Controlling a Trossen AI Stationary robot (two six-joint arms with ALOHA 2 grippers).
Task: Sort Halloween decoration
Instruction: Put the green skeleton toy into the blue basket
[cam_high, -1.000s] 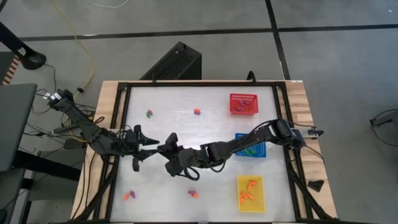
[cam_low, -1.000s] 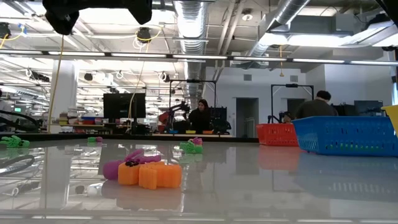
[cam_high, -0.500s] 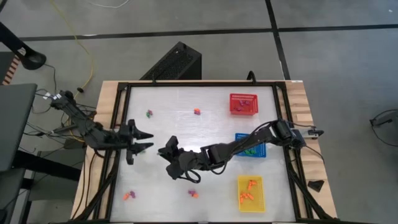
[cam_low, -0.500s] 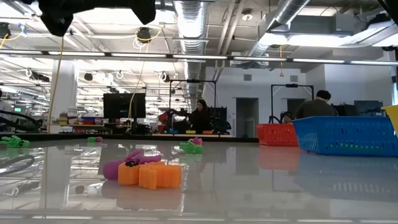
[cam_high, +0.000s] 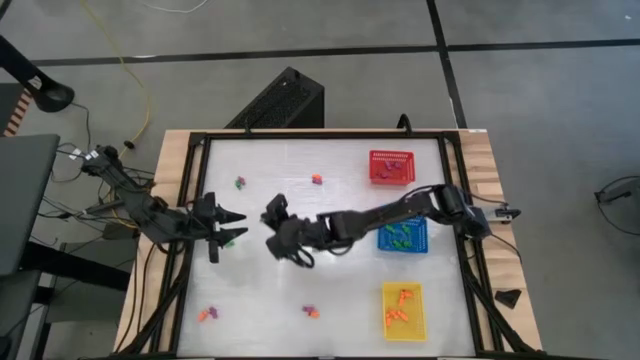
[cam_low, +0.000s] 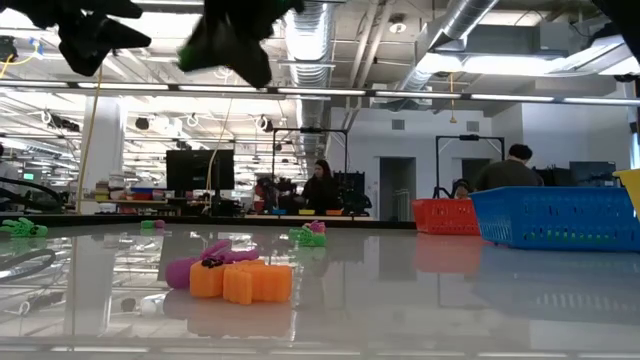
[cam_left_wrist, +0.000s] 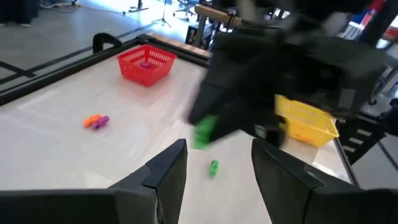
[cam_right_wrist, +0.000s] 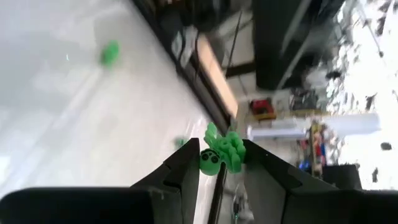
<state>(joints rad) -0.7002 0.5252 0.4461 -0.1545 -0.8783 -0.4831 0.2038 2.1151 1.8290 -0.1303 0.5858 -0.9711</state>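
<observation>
The white table (cam_high: 330, 160) fills the high view, with three mesh baskets down its 3 o'clock side: red basket (cam_high: 391, 166) toward 1 o'clock, blue basket (cam_high: 404, 234) at 3, yellow basket (cam_high: 403, 309) toward 5. The right arm reaches from 3 o'clock across to mid-table, its right gripper (cam_high: 281, 235) lifted clear of the surface with the fingers clamped on a green trinket (cam_right_wrist: 222, 152), seen pinched between them in its wrist view. The blue basket, already holding green pieces, lies toward 3 o'clock from that gripper, back along the arm's own line, so the carry looks like a straight retreat. The left gripper (cam_high: 228, 226) hovers at 9 o'clock, fingers spread and empty. Loose trinkets remain: an orange-purple cluster (cam_high: 207, 314) near 7 o'clock, others at 11 and 12
</observation>
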